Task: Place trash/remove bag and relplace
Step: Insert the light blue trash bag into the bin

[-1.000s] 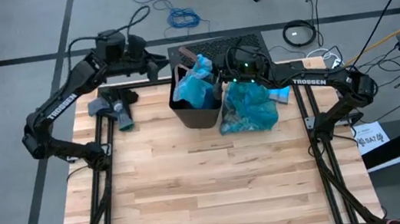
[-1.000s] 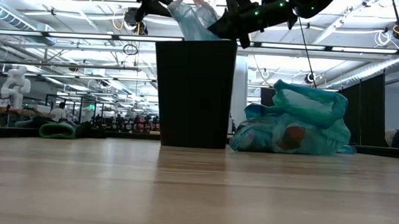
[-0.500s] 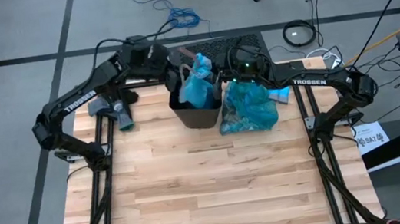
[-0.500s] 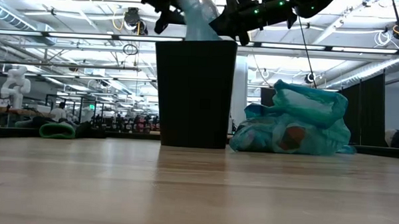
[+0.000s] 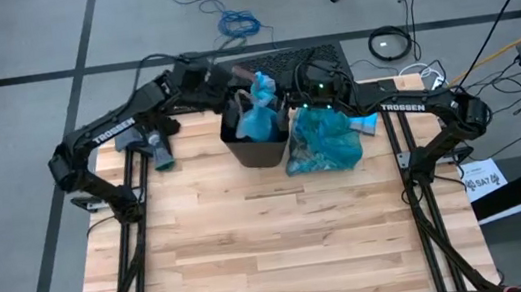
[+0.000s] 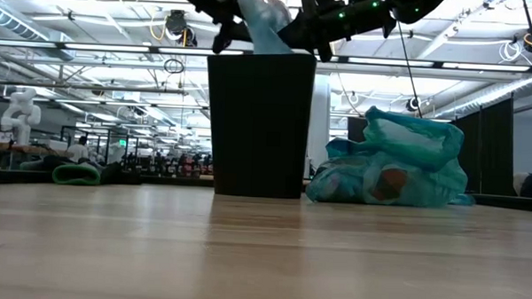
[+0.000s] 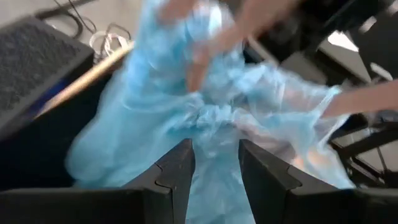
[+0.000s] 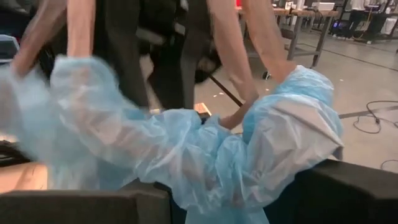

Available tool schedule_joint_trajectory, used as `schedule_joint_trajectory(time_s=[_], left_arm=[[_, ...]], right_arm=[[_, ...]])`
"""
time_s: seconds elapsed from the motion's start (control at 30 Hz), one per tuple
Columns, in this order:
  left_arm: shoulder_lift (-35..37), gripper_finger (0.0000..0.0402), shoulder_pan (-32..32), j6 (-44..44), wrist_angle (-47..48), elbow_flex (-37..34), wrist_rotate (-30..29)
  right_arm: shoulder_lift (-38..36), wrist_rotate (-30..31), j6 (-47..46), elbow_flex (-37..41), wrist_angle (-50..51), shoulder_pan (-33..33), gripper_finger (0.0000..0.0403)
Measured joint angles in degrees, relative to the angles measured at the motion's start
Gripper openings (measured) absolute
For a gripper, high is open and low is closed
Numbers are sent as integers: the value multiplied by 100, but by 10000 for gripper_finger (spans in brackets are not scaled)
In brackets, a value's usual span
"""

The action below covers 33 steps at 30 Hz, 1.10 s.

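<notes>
Since a second ago the left gripper (image 5: 227,76) has swung from the upper left of the table in to the far left rim of the black square plastic bin (image 5: 256,144), while the right gripper (image 5: 287,99) has kept its place at the bin's right rim. In the left wrist view the left gripper's two dark fingers (image 7: 176,171) stand narrowly apart with the pale sky-blue crinkly plastic bag (image 7: 186,118) bunched between and just beyond them; whether they actually pinch it I cannot tell. The right gripper's fingers are partly open, with that same pale bag (image 8: 186,155) draped across and between them. In the upper centre of the high view the bin stands near the table's far edge, and the pale bag (image 5: 258,111) rises out of its mouth, spilling above the rim (image 6: 269,21) in the low view. The dark teal translucent bin liner (image 5: 324,141) lies crumpled on the light wooden table (image 5: 284,244) just right of the bin, with brownish wads of trash (image 6: 391,182) showing through it. The whole near half of the table lies open.
</notes>
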State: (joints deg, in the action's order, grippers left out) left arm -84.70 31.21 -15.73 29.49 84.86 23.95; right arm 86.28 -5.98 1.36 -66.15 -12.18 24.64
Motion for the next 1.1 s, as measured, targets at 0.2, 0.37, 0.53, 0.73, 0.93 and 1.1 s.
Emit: schedule_joint_trajectory(time_s=[0.2, 0.37, 0.53, 0.73, 0.93, 1.1], left_arm=[[-306, 48, -123, -31, -3, -2, -3], [-255, 5, -101, 156, -27, -2, -161], [-93, 3, 99, 316, 221, -4, -528], [159, 2, 358, 468, 601, -9, -667], [412, 1, 533, 566, 681, -9, -779], [473, 1, 554, 601, 772, -9, -676]], right_arm=[[0, 1, -26, 0, -98, -37, 139], [-1, -2, -71, 0, -119, -68, 139], [-191, -2, -73, 0, 251, -74, 139], [-663, -2, -74, 0, 1287, -76, 139], [-1068, 13, -194, 0, 2278, -66, 114], [-1348, 12, -360, 0, 2299, -65, 15]])
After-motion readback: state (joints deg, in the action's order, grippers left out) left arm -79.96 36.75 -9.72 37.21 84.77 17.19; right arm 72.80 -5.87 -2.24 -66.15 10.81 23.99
